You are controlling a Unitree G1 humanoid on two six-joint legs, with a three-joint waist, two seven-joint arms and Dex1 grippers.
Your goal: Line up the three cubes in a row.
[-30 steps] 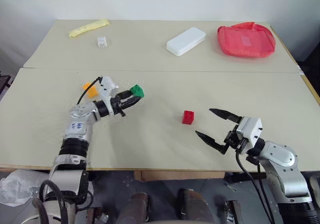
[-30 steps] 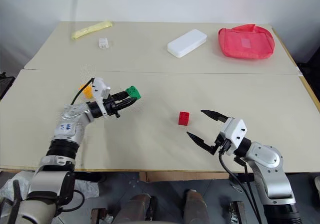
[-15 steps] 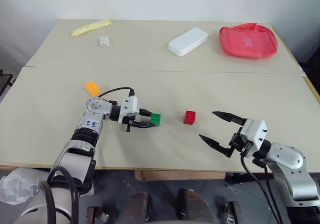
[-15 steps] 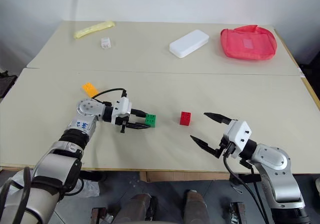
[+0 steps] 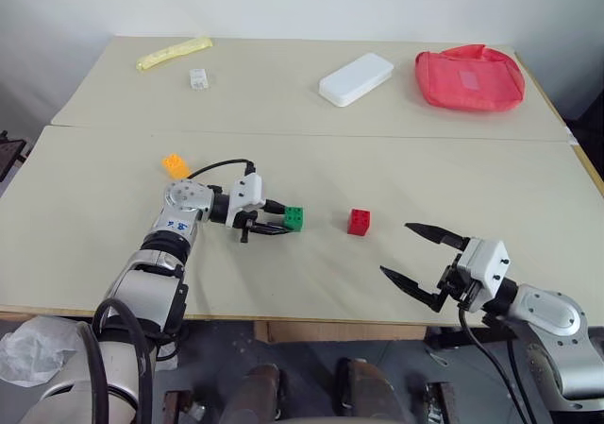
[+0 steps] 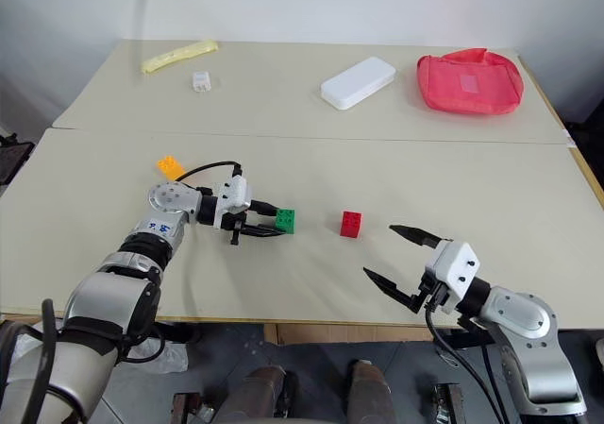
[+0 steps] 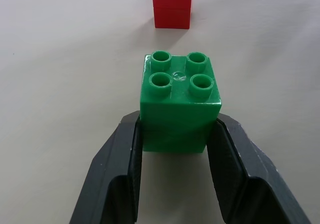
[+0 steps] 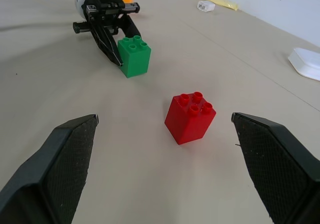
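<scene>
Carried green cube (image 5: 294, 218) down from mid-air, now on table (image 5: 396, 174) near red cube (image 5: 359, 221), left gripper (image 5: 280, 222) fingers loosening beside it; back straight out without nudging, right gripper (image 5: 418, 258) idle wide, then fetch orange cube (image 5: 175, 165)

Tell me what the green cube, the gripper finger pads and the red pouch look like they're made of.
Green cube: glossy moulded plastic, going by the sheen, crisp studs and a moulding mark on top.
Left gripper fingers: matte black, with finely dotted inner pads, probably rubber or plastic.
Right gripper fingers: same black, finely dotted grip texture.
Red pouch: soft and wrinkled, likely thin fabric or mesh.
</scene>
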